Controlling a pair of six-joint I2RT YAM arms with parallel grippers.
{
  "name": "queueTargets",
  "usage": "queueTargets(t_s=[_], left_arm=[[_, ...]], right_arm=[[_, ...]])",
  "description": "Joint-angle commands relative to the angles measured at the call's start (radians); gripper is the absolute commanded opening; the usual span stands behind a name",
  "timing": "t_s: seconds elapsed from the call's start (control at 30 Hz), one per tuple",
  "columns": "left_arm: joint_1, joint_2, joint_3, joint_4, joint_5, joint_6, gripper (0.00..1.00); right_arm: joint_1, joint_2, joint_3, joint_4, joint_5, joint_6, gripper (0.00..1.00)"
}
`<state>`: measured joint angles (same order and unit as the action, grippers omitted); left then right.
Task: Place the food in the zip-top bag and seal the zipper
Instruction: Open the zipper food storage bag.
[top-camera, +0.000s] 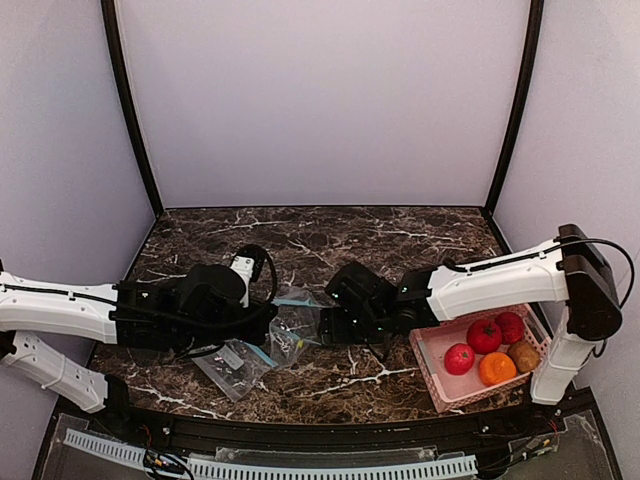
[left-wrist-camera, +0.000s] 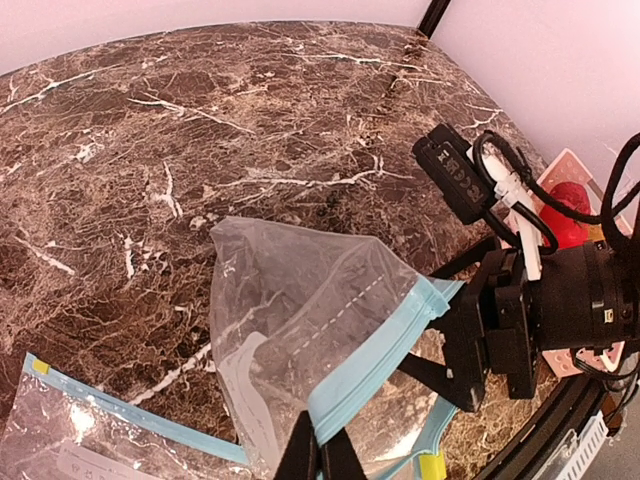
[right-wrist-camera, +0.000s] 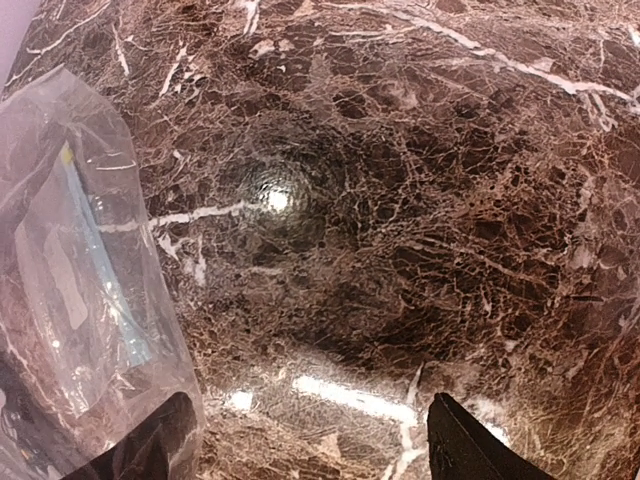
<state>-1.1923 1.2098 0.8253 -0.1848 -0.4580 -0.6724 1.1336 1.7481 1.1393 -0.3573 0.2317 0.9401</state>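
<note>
The left claw (left-wrist-camera: 320, 455) pinches shut on the bag (left-wrist-camera: 300, 320) rim; the right claw (right-wrist-camera: 310, 440) gapes empty beside it. With the fruits (top-camera: 485, 335) in the pink basket (top-camera: 440, 385), hold the mouth lifted while fetching one

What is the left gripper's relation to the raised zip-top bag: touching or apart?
Touching. The left wrist view shows the left gripper shut, pinching the raised zip-top bag at its blue zipper edge.
</note>
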Motion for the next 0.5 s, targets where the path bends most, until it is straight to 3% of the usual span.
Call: queueTargets(t_s=[0.0, 0.47], left_arm=[[0.000, -0.050, -0.014, -0.128, -0.081, -0.013, 0.01], [0.000, 0.063, 0.050, -0.081, 0.038, 0.038, 0.01]], right_arm=[[-0.010, -0.055, -0.046, -0.067, 0.050, 0.021, 0.78], [0.007, -0.084, -0.007, 0.062, -0.077, -0.199, 0.81]])
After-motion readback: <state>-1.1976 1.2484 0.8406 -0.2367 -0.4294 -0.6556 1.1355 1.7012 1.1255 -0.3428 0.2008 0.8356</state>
